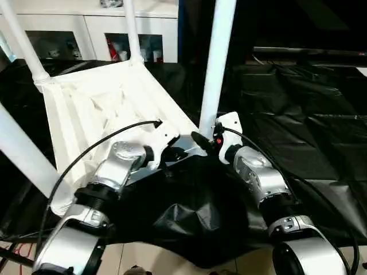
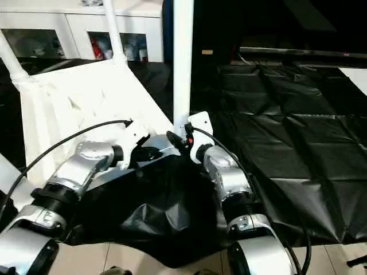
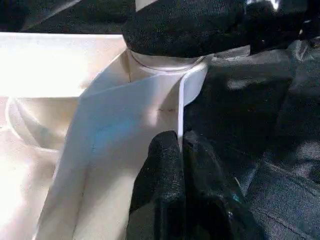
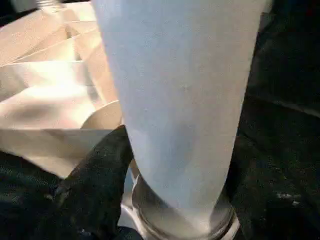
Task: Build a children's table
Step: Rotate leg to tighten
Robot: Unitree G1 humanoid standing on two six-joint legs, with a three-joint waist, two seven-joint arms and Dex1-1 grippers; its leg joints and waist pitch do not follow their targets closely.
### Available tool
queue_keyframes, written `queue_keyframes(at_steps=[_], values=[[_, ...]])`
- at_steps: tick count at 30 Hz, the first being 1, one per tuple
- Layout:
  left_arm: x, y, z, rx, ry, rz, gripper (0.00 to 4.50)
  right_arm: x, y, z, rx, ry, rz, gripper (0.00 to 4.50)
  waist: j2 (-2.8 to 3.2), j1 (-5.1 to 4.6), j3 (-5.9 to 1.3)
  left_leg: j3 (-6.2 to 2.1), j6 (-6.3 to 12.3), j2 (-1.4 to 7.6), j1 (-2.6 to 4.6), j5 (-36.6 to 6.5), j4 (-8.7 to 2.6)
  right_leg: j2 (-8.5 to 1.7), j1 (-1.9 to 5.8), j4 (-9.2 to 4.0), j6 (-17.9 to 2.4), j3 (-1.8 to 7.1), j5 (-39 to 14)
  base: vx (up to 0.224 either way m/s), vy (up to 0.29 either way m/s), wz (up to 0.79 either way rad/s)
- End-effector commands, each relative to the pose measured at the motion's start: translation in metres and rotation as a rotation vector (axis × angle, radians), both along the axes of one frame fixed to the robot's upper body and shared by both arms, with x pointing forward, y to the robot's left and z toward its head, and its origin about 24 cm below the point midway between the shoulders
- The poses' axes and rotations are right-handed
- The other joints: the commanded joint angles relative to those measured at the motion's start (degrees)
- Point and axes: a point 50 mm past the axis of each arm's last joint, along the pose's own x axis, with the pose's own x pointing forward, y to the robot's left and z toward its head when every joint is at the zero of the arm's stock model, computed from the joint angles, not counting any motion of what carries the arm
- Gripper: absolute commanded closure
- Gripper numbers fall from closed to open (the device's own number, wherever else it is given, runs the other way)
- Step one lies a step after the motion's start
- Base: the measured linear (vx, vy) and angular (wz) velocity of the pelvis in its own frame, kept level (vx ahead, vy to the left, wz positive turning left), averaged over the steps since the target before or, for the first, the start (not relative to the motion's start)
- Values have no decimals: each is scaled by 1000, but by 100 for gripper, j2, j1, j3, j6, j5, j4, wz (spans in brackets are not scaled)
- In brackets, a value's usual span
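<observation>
1. The white cabinet (image 1: 92, 28) is standing at about 11 o'clock at the back; small red and white items are sitting behind its glass doors, too small to identify.
2. The children's table (image 1: 97, 109) is lying upside down on the black sheet (image 1: 309, 132), ribbed underside facing up, its long axis running from 5 o'clock toward 11 o'clock in the head views.
3. Four legs are sticking up from the corner sockets: the near-right leg (image 1: 217, 63) is rising almost straight toward 12 o'clock, the far ones (image 1: 131, 28) are leaning slightly (tops cut off by the frame).
4. The left gripper (image 3: 177, 165) is sitting with its black fingers pressed together on the thin white rim of the table beside the near-right socket, the edge caught between them.
5. The right gripper (image 1: 205, 142) is sitting at the base of the near-right leg, one black finger (image 4: 100, 170) touching the tube just above its socket; whether it is clamping the leg I cannot tell.
6. No readable writing or labels anywhere.
</observation>
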Motion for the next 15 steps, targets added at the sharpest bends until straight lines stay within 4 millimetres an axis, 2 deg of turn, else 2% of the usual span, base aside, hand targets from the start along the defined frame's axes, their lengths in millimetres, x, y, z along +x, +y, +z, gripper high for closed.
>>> queue_keyframes(at_steps=[1,3,5,6,9,11,15], values=[[-2,-21,22,-90,-102,-132,450,-13,24,-10,-28,41,201,128,10,15,-400,-65,69,80,66,-1665,-366,-298,294,-461,-1095,181,-1537,0,0,0],[-7,-17,21,-87,-89,-188,450,-17,16,-7,-56,29,302,128,-14,24,-404,-69,98,89,56,-1635,-366,-298,315,-449,-1099,180,-1485,0,0,0],[-9,-15,20,-86,-80,-207,450,-18,12,-7,-66,28,336,128,-11,32,-401,-53,134,94,63,-1589,-359,-296,292,-443,-1131,191,-1415,0,0,0],[-12,-12,20,-84,-74,-245,450,-22,6,-5,-76,22,407,128,-16,65,-405,-55,142,100,71,-1555,-359,-296,297,-438,-1145,185,-1398,0,0,0],[-21,-3,19,-91,-37,-325,450,-27,-6,-2,-95,33,525,128,-8,117,-409,-45,189,123,61,-1498,-351,-290,310,-403,-1209,181,-1221,0,0,0],[-26,2,18,-85,-19,-364,450,-29,-12,-1,-109,41,576,128,17,139,-408,-35,197,131,69,-1485,-346,-285,290,-392,-1259,182,-1148,0,0,0],[-32,14,16,-57,8,-417,450,-32,-21,1,-137,56,650,128,10,153,-382,-43,122,131,76,-1690,-372,-295,276,-428,-1196,183,-1541,0,0,0]])
